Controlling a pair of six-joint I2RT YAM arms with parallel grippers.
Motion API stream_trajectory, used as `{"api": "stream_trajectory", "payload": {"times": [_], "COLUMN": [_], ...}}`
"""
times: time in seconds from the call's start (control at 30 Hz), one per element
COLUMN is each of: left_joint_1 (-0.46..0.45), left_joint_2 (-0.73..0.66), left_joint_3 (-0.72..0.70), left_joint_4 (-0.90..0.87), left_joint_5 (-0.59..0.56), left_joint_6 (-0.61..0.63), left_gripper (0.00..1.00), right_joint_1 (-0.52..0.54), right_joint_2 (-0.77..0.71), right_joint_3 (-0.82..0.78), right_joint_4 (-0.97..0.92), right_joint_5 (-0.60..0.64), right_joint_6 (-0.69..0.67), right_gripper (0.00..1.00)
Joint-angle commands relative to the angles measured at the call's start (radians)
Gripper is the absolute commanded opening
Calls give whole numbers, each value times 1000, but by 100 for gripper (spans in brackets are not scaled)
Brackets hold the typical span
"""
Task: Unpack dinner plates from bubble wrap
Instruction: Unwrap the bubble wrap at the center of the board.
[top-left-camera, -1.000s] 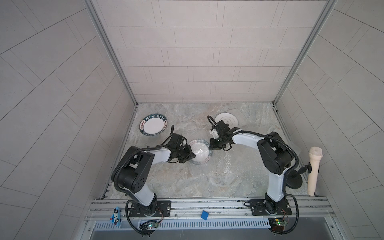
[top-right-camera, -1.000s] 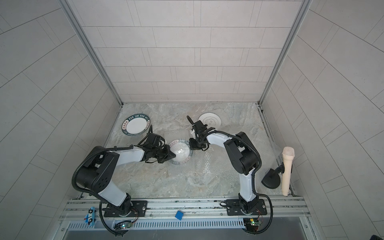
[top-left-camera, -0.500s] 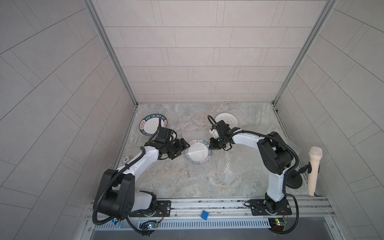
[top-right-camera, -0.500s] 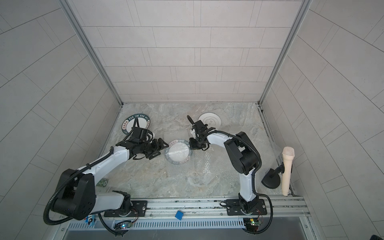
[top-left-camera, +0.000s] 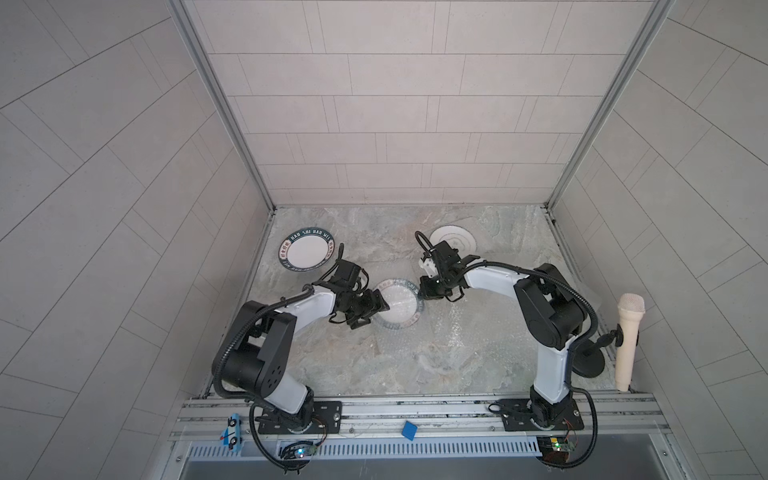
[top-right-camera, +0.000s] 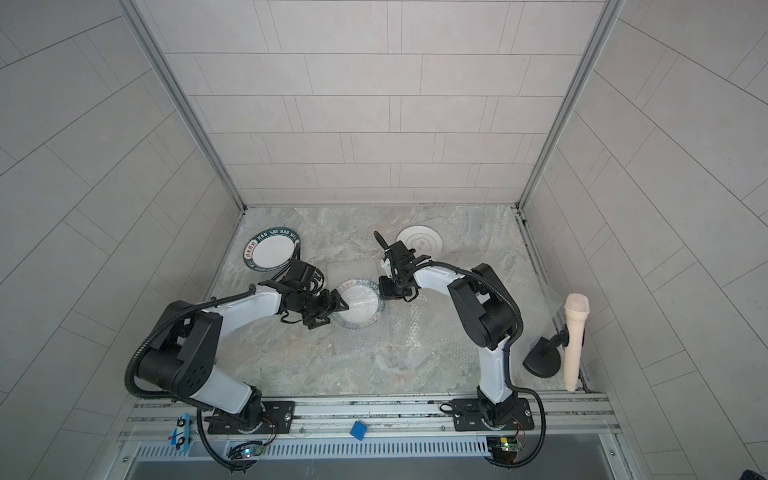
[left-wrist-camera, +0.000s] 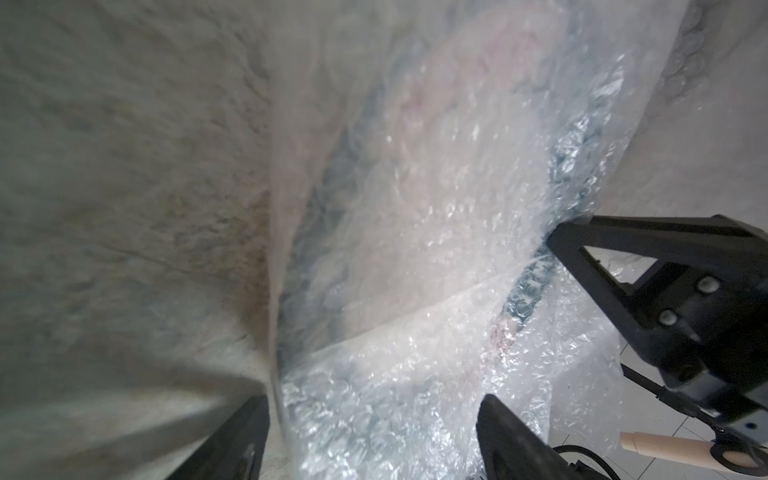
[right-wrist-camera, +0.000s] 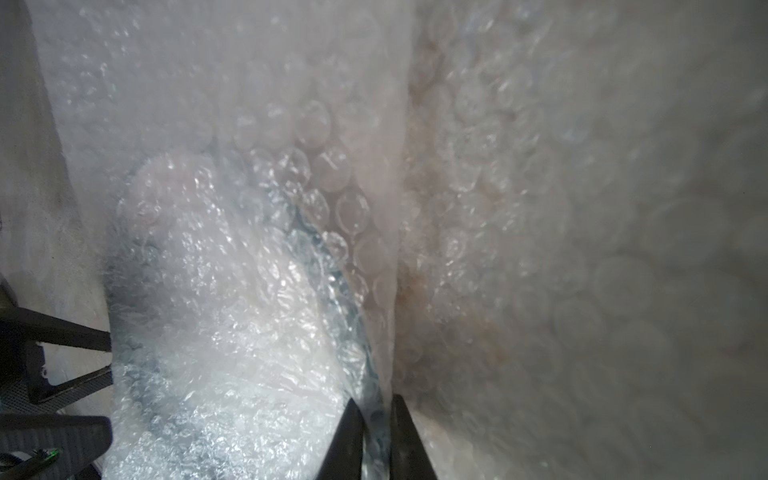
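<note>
A dinner plate (top-left-camera: 397, 305) (top-right-camera: 357, 305) with a dark green rim lies mid-table under bubble wrap (left-wrist-camera: 415, 249) (right-wrist-camera: 232, 332). My left gripper (top-left-camera: 380, 306) (top-right-camera: 340, 306) (left-wrist-camera: 374, 419) is at the plate's left edge, open, with the wrap's edge between its spread fingers. My right gripper (top-left-camera: 422, 291) (top-right-camera: 382, 289) (right-wrist-camera: 376, 424) is shut on the wrapped rim at the plate's right edge. A bare plate with a green lettered rim (top-left-camera: 307, 251) (top-right-camera: 272, 249) lies at the back left. A white plate with grey rings (top-left-camera: 453, 241) (top-right-camera: 419, 241) lies at the back right.
More bubble wrap (top-left-camera: 457, 332) lies flat on the stone tabletop to the right of the wrapped plate. A microphone on a stand (top-left-camera: 627, 340) is at the right edge. Tiled walls close in three sides, and a metal rail (top-left-camera: 415, 409) runs along the front.
My left gripper was shut at the wrapped plate's left edge, opened and drew back to the left, then came back to that edge, still open. The right gripper kept its hold.
</note>
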Motion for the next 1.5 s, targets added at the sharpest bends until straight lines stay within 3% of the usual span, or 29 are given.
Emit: {"api": "stream_trajectory", "payload": {"times": [0.0,0.13,0.33,0.57,0.77,0.97,1.13,1.23,1.33,1.47], "left_joint_1": [-17,-38,-43,-36,8,82,106,105,79,-69], "left_joint_2": [32,80,109,86,4,-119,-231,-295,-349,-393], "left_joint_3": [38,55,47,43,56,29,-6,-74,-137,-158], "left_joint_4": [43,63,75,81,104,115,113,207,281,270], "left_joint_5": [15,21,20,20,69,100,52,47,29,-90], "left_joint_6": [-1,-3,-2,-7,-18,-23,-26,-41,-38,50], "left_gripper": [81,79,77,76,79,87,96,100,100,100], "right_joint_1": [4,5,3,-5,-20,-39,-91,-122,-157,-209], "right_joint_2": [5,15,15,-79,-154,-213,-239,-256,-269,-269], "right_joint_3": [-27,-14,-8,-17,17,68,140,195,258,316], "right_joint_4": [-50,-50,-47,-67,-116,-159,-232,-267,-296,-293], "right_joint_5": [30,19,-17,-15,-21,-16,10,12,14,-14], "right_joint_6": [-5,-4,0,11,17,47,90,127,180,256], "right_gripper": [22,27,27,10,0,0,0,0,0,0]}}
